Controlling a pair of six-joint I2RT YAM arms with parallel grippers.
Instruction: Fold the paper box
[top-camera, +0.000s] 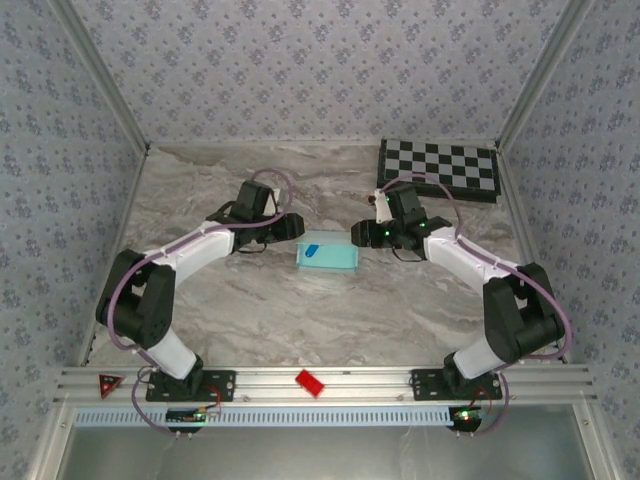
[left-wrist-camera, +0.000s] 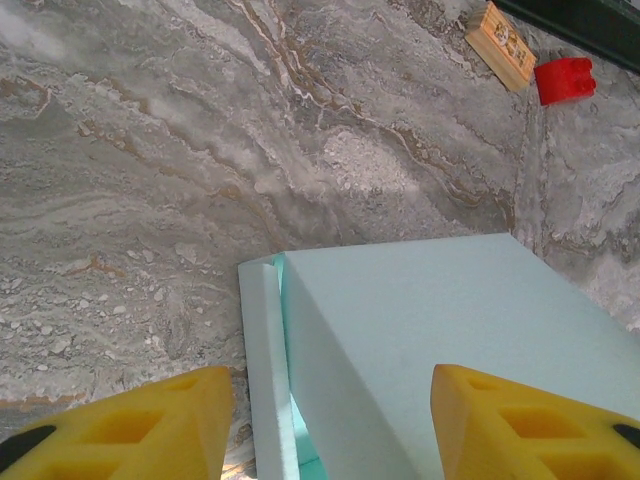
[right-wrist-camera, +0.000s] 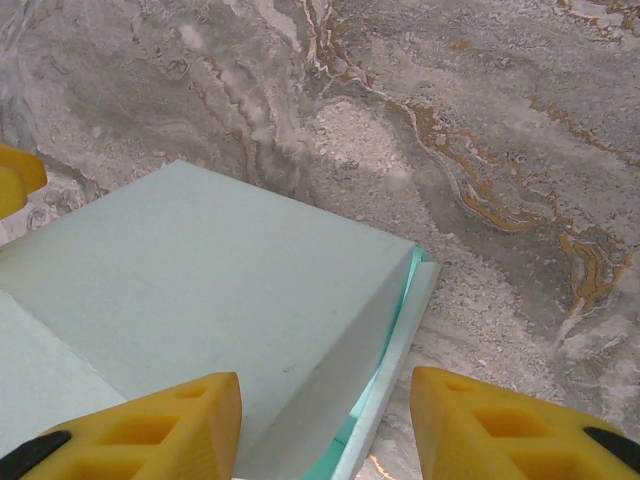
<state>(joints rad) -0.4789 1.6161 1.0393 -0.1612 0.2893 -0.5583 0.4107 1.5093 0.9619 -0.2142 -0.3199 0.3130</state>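
The paper box (top-camera: 328, 256) lies mid-table, a pale mint rectangular box with its lid raised. My left gripper (top-camera: 293, 229) hovers at its left end and is open; in the left wrist view the yellow fingers (left-wrist-camera: 130, 425) straddle the box's (left-wrist-camera: 430, 330) corner, where a narrow side flap (left-wrist-camera: 264, 370) stands slightly apart from the lid. At the opposite end my right gripper (top-camera: 362, 236) is open too. Its fingers (right-wrist-camera: 510, 430) straddle the box's (right-wrist-camera: 200, 290) right corner, where a gap shows the teal inside. Neither gripper holds anything.
A black-and-white chessboard (top-camera: 438, 168) lies flat at the back right. A red block (left-wrist-camera: 565, 80) and a small wooden block (left-wrist-camera: 505, 45) lie on the marble beyond the box. A red piece (top-camera: 309, 382) sits on the front rail. Patterned walls enclose the table.
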